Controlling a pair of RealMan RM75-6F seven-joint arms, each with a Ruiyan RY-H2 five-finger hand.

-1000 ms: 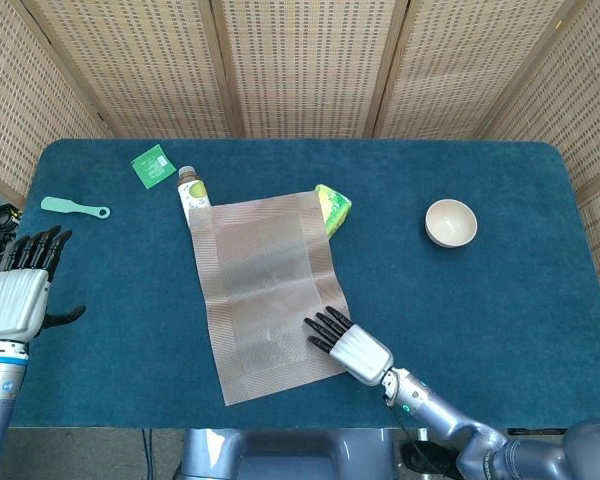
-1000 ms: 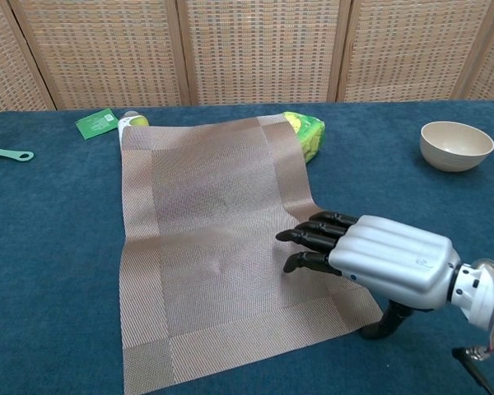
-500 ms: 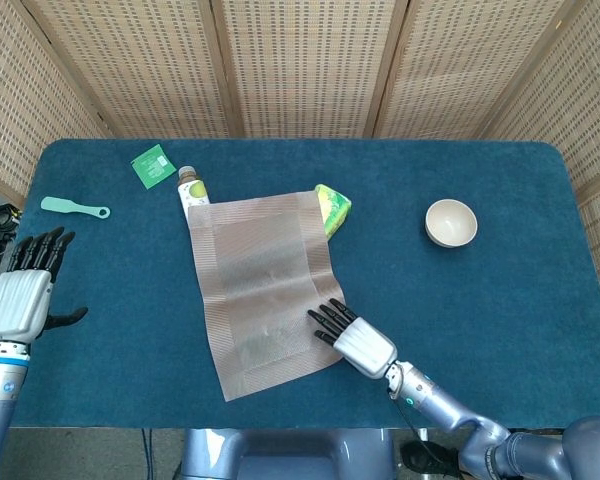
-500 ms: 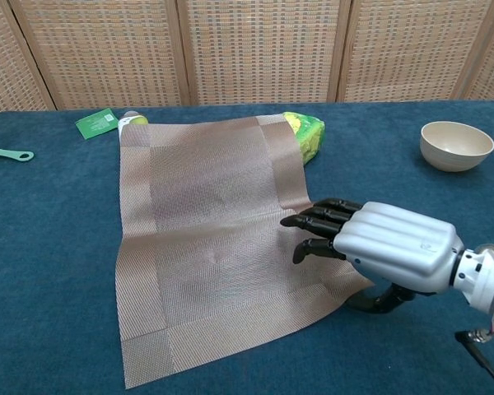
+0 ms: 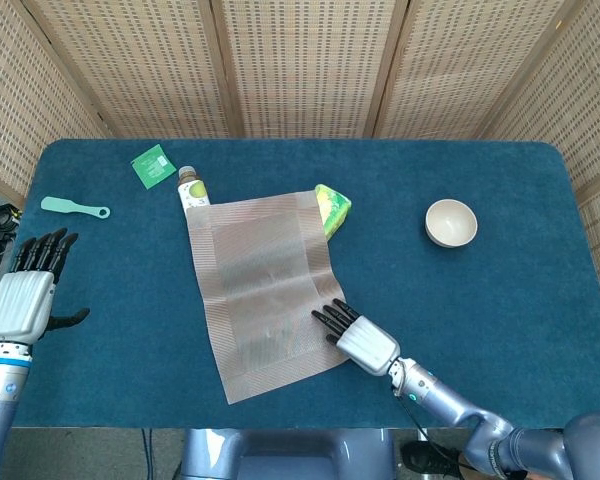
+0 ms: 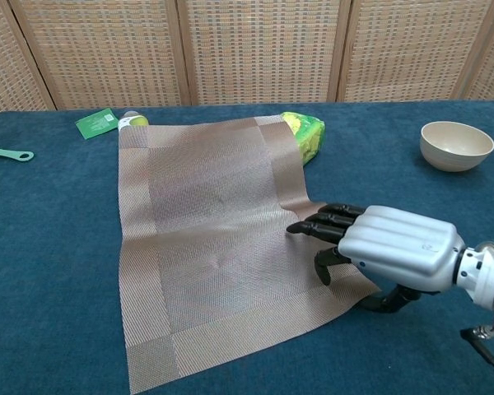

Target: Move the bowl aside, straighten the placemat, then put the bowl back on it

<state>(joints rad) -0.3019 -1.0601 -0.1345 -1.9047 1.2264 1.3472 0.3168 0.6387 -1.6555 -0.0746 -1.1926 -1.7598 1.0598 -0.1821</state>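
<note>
The right hand is partly curled, thumb and index finger apart, at the near right corner of the thin, floppy placemat, which lies crooked mid-table and probably slides best pushed by its corners, bowl far right.

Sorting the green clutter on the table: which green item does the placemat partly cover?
The yellow-green packet at the placemat's far right corner; the mat's edge overlaps it. The green card and the mint scoop lie apart from the mat, to its left.
</note>
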